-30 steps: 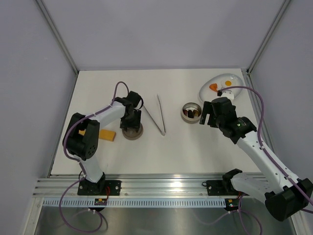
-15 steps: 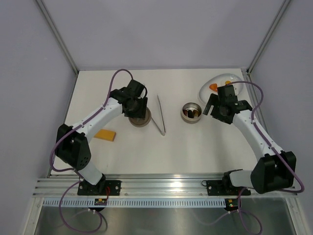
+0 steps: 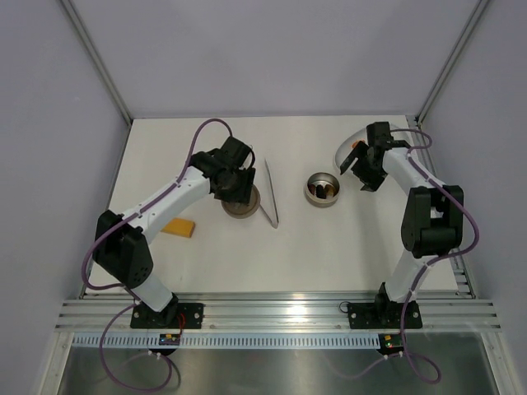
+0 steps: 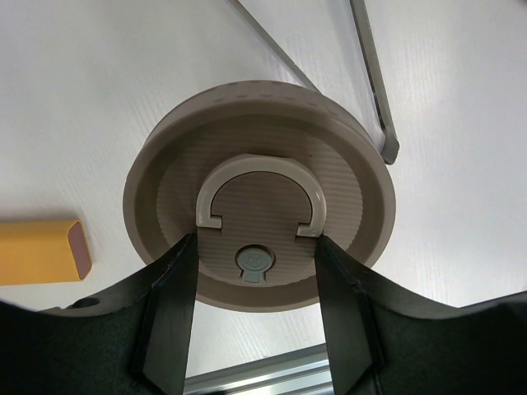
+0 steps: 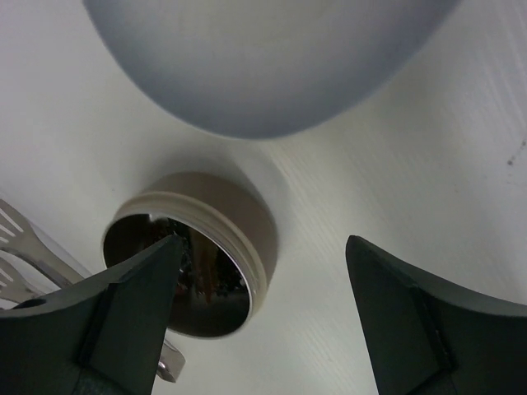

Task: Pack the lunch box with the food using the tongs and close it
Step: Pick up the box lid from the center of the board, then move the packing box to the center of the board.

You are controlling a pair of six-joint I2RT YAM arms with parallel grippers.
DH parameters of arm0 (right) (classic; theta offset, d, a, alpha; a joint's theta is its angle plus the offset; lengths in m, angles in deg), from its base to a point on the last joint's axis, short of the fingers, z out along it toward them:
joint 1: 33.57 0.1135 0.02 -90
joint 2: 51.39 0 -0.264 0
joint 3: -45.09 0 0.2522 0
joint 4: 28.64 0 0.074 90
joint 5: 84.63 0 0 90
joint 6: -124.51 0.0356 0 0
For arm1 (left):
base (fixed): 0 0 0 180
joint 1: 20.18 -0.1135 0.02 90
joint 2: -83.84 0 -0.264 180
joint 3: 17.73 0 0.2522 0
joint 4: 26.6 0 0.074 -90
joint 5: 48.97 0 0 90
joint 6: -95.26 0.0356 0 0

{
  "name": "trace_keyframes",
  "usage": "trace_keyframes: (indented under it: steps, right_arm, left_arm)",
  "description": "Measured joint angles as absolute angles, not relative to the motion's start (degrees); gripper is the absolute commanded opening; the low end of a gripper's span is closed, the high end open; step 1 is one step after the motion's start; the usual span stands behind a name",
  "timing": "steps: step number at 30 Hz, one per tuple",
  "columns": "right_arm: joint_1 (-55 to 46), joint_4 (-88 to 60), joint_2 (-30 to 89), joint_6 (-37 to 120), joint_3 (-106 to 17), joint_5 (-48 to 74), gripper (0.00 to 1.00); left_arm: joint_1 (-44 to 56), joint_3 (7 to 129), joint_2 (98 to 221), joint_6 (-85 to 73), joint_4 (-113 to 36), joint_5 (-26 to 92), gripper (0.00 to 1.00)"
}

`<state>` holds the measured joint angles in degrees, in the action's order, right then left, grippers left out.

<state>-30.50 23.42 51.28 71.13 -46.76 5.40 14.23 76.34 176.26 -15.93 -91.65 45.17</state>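
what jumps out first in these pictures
The left gripper clamps the round brown-grey lid at centre left, beside the tongs lying on the table. The open steel tin with food inside sits mid-table, and the right gripper hangs open by the white plate, right rear.

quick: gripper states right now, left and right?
Left gripper: closed, holding the lid.
Right gripper: jaws open, holding nothing.
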Motion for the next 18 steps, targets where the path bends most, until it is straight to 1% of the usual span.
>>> trace_keyframes:
  steps: [8, 13, 18]
  right_arm:
    - [-30.41, 21.70, 61.03, 74.19, -54.67, 8.15, 0.87]
    - [-29.32, 21.37, 63.11, 73.71, -55.32, 9.90, 0.87]
    - [-26.11, 21.11, 64.40, 72.11, -56.22, 11.65, 0.87]
  left_arm:
    - [14.82, 76.69, 174.89, -15.96, -92.00, 45.13, 0.24]
    - [15.37, 77.81, 174.73, -15.96, -92.81, 45.11, 0.24]
    - [16.42, 81.26, 174.91, -15.96, -93.99, 45.13, 0.24]
